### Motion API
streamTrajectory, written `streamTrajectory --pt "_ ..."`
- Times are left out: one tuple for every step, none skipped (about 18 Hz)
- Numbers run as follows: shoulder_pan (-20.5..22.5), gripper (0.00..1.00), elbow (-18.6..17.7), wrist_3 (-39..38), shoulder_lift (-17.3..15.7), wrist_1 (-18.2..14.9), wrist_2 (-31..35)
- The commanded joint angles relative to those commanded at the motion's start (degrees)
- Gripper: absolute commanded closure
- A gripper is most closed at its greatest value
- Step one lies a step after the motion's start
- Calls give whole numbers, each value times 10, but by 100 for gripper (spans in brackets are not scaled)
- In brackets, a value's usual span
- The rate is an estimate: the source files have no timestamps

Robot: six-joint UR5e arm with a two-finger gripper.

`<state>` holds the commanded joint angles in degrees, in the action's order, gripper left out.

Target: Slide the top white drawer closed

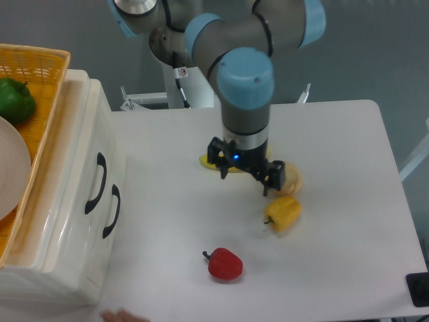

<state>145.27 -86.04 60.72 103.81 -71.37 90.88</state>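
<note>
- While the top white drawer (74, 181) sits at the left of the table (335, 268), its front panel lies flush with the cabinet face, the curved black handle (94, 183) showing on it.
- Just beside and below it is the lower drawer (100, 228) with its own black handle (112, 211), also flush with the front.
- On top of the cabinet rests an orange woven basket (40, 74), which holds a green pepper (15, 99) and part of a white plate (12, 171).
- The gripper (243, 172) hangs over the middle of the table, well apart from the drawers, pointing down from the grey and blue arm (244, 87).
- Its two black fingers stand apart, with nothing between them; a small blue light glows on the body above them.
- A banana (209, 162) lies behind the gripper, mostly hidden, only its yellow end showing at the left.
- A pale bread roll (291, 178) peeks out at the gripper's right side, well below the right finger.
- A yellow pepper (283, 212) lies just in front of the roll.
- A red pepper (223, 263) lies nearer the front edge of the table, apart from the others.
- At the bottom edge, by the cabinet's corner, a bit of skin-coloured something (120, 316) shows, too little to name.
</note>
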Motion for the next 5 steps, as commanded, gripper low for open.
streamTrajectory --pt "9 0 -2 15 -3 -1 -1" --pt "15 0 -2 27 -5 -3 -1" --pt "21 0 -2 39 -7 -4 -1" --pt "29 0 -2 48 -11 -4 -1" --pt "37 0 -2 57 -12 -4 -1"
